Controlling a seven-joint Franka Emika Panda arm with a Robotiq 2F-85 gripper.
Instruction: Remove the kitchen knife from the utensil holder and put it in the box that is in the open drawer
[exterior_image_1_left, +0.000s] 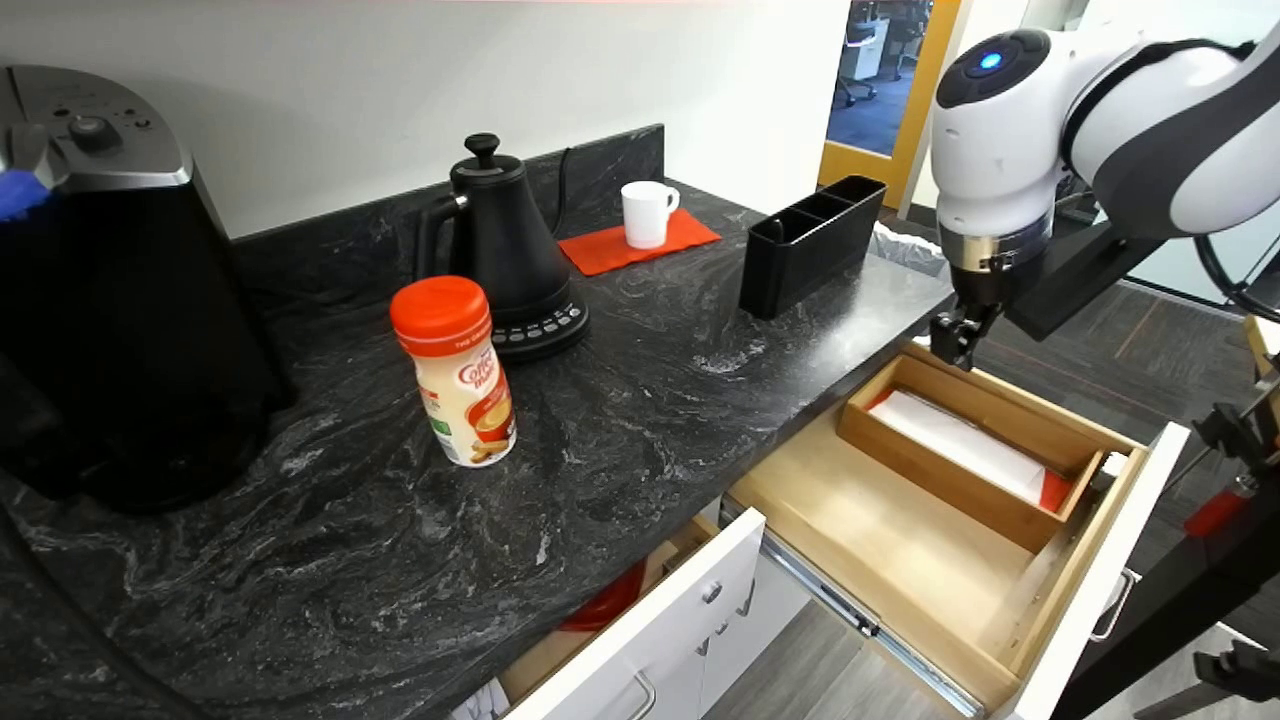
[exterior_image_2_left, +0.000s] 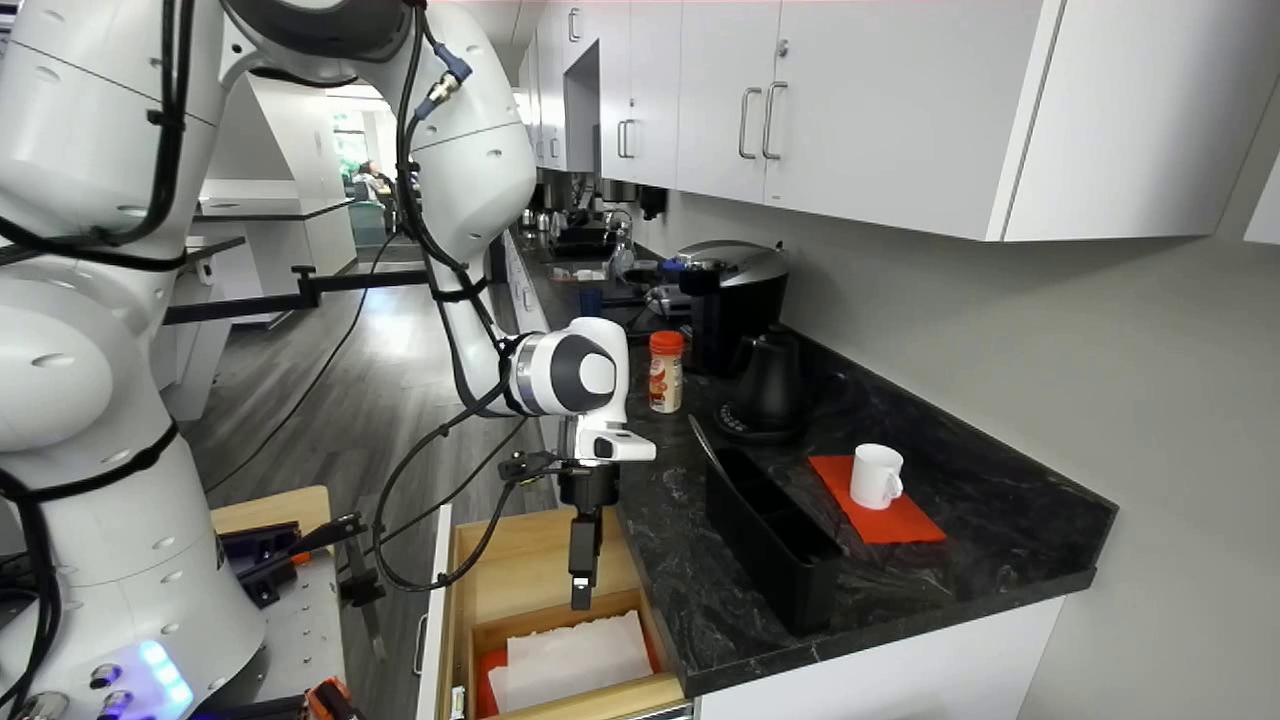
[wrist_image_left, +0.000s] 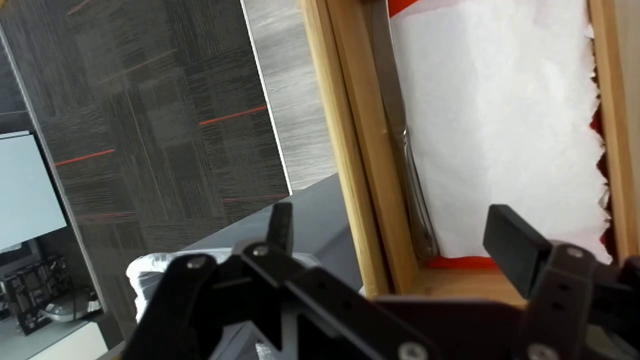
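The kitchen knife (wrist_image_left: 392, 95) lies in the box (wrist_image_left: 614, 125), along one long wall, beside white paper over red lining. In both exterior views I cannot make out the knife in the box (exterior_image_1_left: 930, 465) (exterior_image_2_left: 535, 613). The box sits inside the open drawer (exterior_image_1_left: 890, 520) (exterior_image_2_left: 520, 550), whose pale rim (wrist_image_left: 332, 110) shows in the wrist view. My gripper (exterior_image_1_left: 952, 342) (exterior_image_2_left: 585, 580) (wrist_image_left: 390, 220) is open and empty, above the box end. The black utensil holder (exterior_image_1_left: 805, 265) (exterior_image_2_left: 765, 540) stands upright on the counter; a thin grey utensil (exterior_image_2_left: 708, 448) sticks up at it.
The dark counter (exterior_image_1_left: 600, 430) borders the drawer. On it are a black kettle (exterior_image_1_left: 515, 240), a white mug (exterior_image_1_left: 645, 215) on a red napkin (exterior_image_1_left: 595, 252), a creamer bottle (exterior_image_1_left: 460, 375) and a coffee machine (exterior_image_1_left: 130, 290). Another drawer (exterior_image_1_left: 650, 630) is partly open.
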